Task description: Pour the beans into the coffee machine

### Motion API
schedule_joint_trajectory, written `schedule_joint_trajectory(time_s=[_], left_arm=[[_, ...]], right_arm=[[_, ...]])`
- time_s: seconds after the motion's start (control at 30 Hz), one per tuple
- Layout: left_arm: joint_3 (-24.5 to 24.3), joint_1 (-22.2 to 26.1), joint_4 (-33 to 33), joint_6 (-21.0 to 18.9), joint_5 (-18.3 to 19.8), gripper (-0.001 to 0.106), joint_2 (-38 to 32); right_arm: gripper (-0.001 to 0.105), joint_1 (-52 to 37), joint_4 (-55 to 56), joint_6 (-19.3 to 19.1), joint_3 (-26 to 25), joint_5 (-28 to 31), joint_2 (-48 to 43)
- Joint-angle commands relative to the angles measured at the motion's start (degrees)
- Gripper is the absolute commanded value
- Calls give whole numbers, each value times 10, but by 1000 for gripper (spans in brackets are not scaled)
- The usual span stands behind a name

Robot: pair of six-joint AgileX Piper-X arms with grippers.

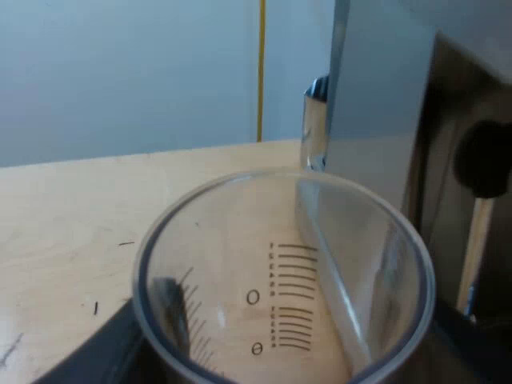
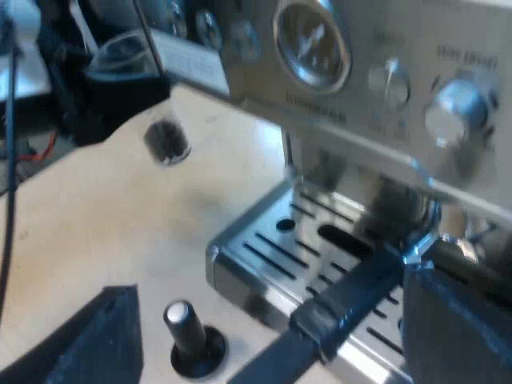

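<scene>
My left gripper [image 1: 280,360] is shut on the clear measuring glass [image 1: 280,264], with a dark finger on each side of it. I look down past its rim at the printed scale marks; the wooden table shows through it and no beans show inside. The glass is beside the espresso machine's [image 1: 376,112] metal side. In the right wrist view the machine's front [image 2: 352,72] shows a gauge and knobs. The metal holder's dark handle [image 2: 344,296] sticks out over the drip tray [image 2: 264,248]. My right gripper [image 2: 272,328] is open, its fingers wide apart around that handle.
A tamper with a black base [image 2: 189,336] stands on the wooden table [image 2: 96,216] next to the drip tray. Farther off, the left arm holds the glass [image 2: 124,52] above the table, with a blurred dark round thing [image 2: 166,140] below it. A black knob [image 1: 484,156] sticks out from the machine.
</scene>
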Motion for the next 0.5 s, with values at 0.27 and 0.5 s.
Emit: schedule_joint_trajectory(time_s=[0.27, 0.5], left_arm=[[-3, 0, 135, -1, -14, 26, -156], [-3, 0, 215, -1, -17, 26, -278]], right_arm=[[69, 1, -42, 11, -4, -8, -17], [69, 1, -42, 11, -4, -8, -69]])
